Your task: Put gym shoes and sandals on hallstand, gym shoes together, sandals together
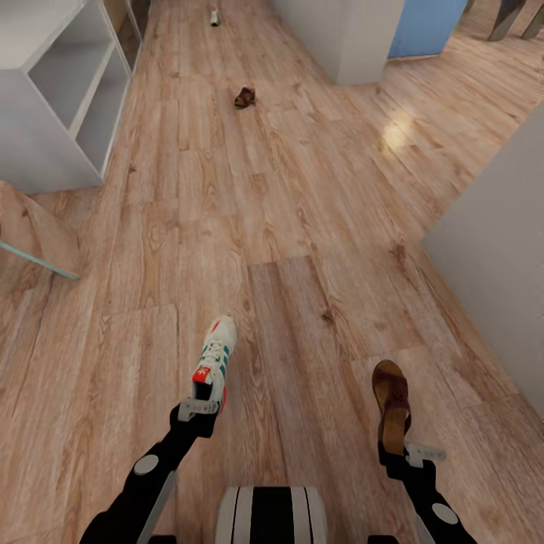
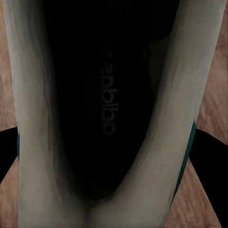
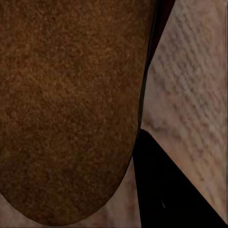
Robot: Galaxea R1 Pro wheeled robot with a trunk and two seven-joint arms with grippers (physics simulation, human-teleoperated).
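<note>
Between pincers — sneaker (image 1: 212, 357), sandal (image 1: 391, 402) toe-forward

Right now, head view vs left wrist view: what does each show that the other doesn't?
Head view alone: the hallstand at upper left, a second sandal and a second gym shoe lying far down the corridor, and the right end effector holding a brown sandal.

Left wrist view alone: the inside of the held gym shoe, its dark insole with printed lettering.

Both: that same gym shoe, gripped at the heel by the left end effector, and the wood-plank corridor floor.
</note>
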